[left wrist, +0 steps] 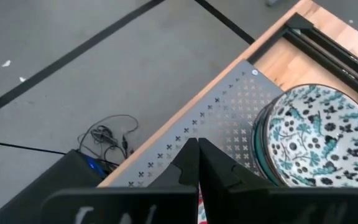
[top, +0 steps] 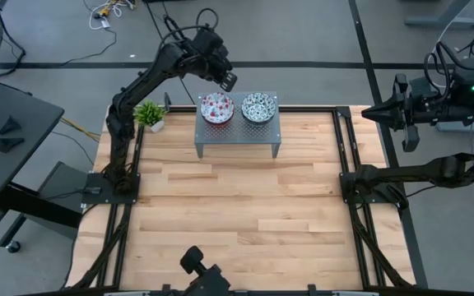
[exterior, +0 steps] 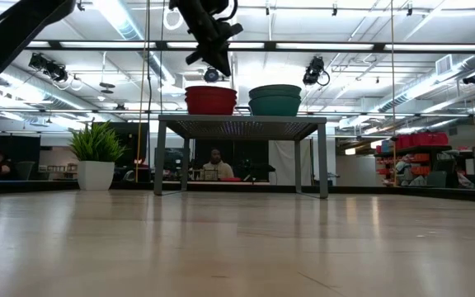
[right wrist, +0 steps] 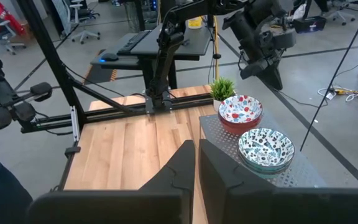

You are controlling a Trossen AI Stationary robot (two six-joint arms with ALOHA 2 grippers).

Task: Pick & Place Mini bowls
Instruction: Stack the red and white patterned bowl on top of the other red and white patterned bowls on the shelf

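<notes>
Mini bowls sit in two stacks on the grey perforated metal stand (top: 237,131), the reddish-pink stack (top: 217,108) nearly under the left gripper (top: 228,80) and the green-teal stack (top: 258,108) just beyond it, the two stacks just beside each other. Sorting by colour appears finished, so the bowls look placed rather than waiting to be picked. The left gripper hangs above the pink stack's far edge with its fingers (left wrist: 197,163) pressed together and nothing between them, which reads as a tool clear of the bowls and not in a grasp. In its wrist view the teal bowl (left wrist: 321,137) lies to the right of the fingertips on the stand's punched surface. The right gripper (top: 374,111) waits off the table's far right corner, fingers together and empty.

The wooden plank tabletop (top: 245,214) around the stand carries a small potted plant (top: 151,114) near the left arm's base. Beyond is an open workshop with grey floor, loose cables and a desk; a person sits in the distance behind the stand.
</notes>
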